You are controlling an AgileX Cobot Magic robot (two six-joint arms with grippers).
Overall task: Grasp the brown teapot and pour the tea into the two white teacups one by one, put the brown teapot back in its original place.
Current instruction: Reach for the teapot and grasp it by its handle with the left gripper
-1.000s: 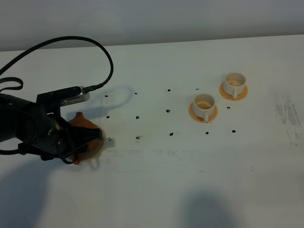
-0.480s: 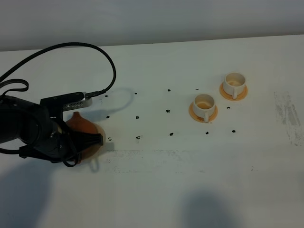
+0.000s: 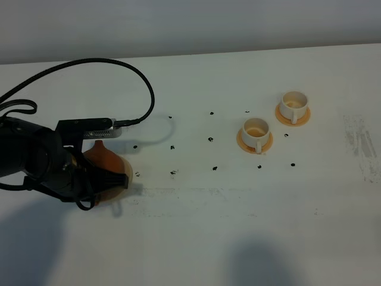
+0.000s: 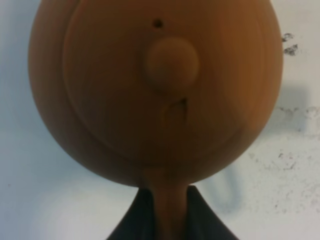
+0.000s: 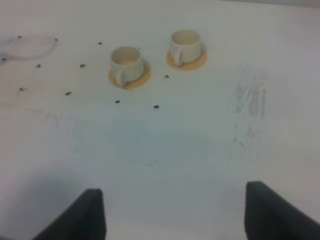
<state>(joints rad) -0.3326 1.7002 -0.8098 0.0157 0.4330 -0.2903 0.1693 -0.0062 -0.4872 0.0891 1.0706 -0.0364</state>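
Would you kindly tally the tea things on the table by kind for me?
brown teapot: 1
white teacups: 2
orange saucers: 2
Total: 5

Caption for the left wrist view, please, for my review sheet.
Left gripper, jaws shut on the handle of the brown teapot, lid knob facing the camera.
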